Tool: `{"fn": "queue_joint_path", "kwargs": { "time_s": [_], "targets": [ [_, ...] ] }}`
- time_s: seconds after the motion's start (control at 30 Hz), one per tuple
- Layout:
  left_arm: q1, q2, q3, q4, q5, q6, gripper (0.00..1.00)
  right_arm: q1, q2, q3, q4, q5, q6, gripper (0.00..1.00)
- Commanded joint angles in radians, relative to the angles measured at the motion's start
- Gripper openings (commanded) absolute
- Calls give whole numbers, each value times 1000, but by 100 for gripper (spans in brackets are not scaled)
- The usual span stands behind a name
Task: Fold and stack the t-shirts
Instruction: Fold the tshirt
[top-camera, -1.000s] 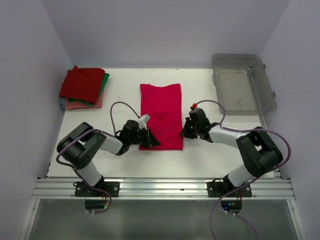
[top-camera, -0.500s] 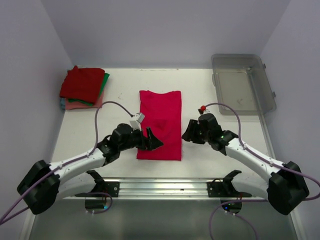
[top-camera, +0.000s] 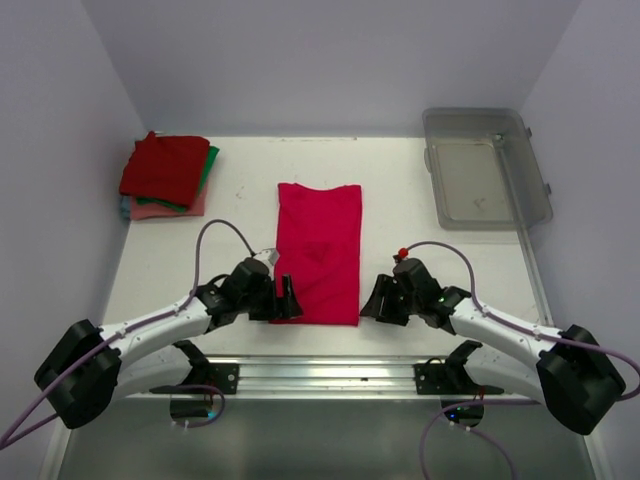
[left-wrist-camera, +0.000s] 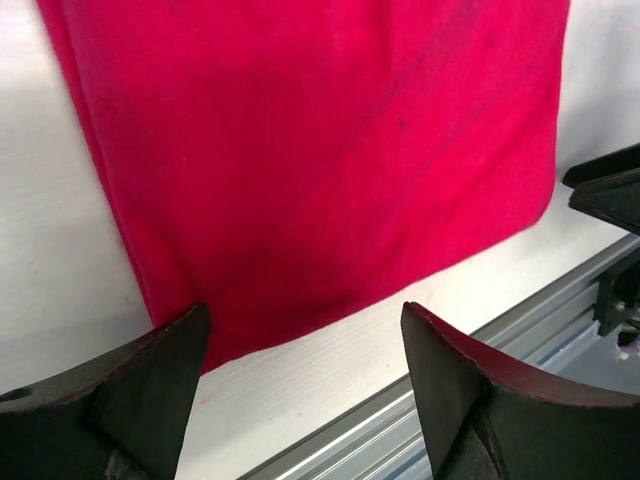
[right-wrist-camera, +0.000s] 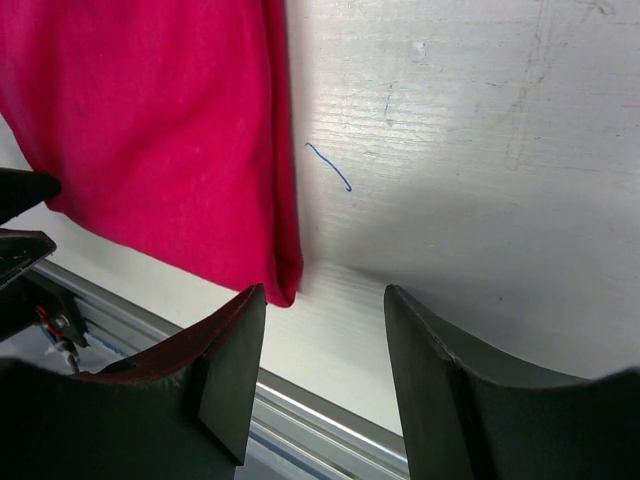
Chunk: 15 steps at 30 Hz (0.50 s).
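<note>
Crimson t-shirt (top-camera: 319, 250) lies as a long strip mid-frame; folded stack (top-camera: 165, 175) sits upper left. Left gripper (top-camera: 284, 300) and right gripper (top-camera: 376, 300) flank its bottom corners, jaws apart, empty. Mid-fold, likely next: pinch both corners and fold upward.

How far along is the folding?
Done: a stack of four folded shirts at the far left. In hand: the crimson shirt lies as a long strip; left gripper and right gripper, both open, flank its near corners, empty. Left: fold it across, add it to the stack.
</note>
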Motion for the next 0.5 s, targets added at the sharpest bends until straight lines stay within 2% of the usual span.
{"fn": "queue_joint_path", "kwargs": {
  "time_s": [0.0,0.2,0.47],
  "targets": [
    [-2,-38,-30,-217,-86,-26,82,6,6,-16,72,-37,61,54],
    [-2,-162,16,-323,-81,-75,77,11,29,-28,100,-40,77,54],
    [-4,-368,61,-443,-192,-100,78,26,52,-19,118,-46,82,52]
  ]
}}
